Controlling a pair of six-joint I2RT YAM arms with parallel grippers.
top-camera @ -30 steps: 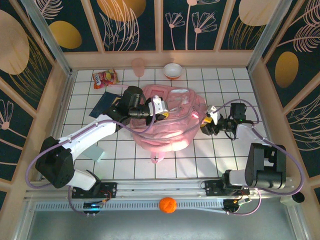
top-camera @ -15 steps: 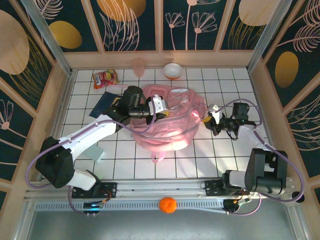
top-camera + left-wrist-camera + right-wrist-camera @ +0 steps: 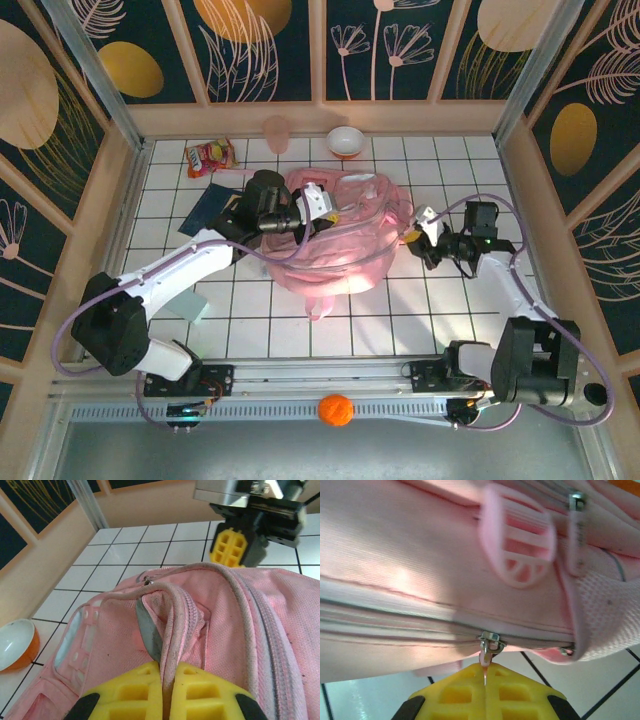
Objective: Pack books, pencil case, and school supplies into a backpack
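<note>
The pink backpack (image 3: 335, 245) lies mid-table, its top raised between both arms. My left gripper (image 3: 322, 205) is at its upper left. In the left wrist view the yellow fingers (image 3: 135, 687) are shut on the backpack's pink zipper edge (image 3: 172, 630). At the bag's right side, my right gripper (image 3: 414, 237) is shut on a small pink zipper pull (image 3: 485, 659) that hangs from a metal slider (image 3: 490, 642) on a closed zip. A dark navy book (image 3: 208, 205) lies flat left of the bag, partly under the left arm.
A red-orange snack packet (image 3: 210, 155), a pink cup (image 3: 277, 133) and an orange-and-white bowl (image 3: 346, 141) stand along the back wall. A pale mint flat item (image 3: 197, 305) lies by the left arm. Wooden walls close in the tiled table (image 3: 440, 320).
My right gripper has closed on the zipper pull and risen slightly. The left gripper has lifted the bag's edge a little, and the bag's near side has drawn back.
</note>
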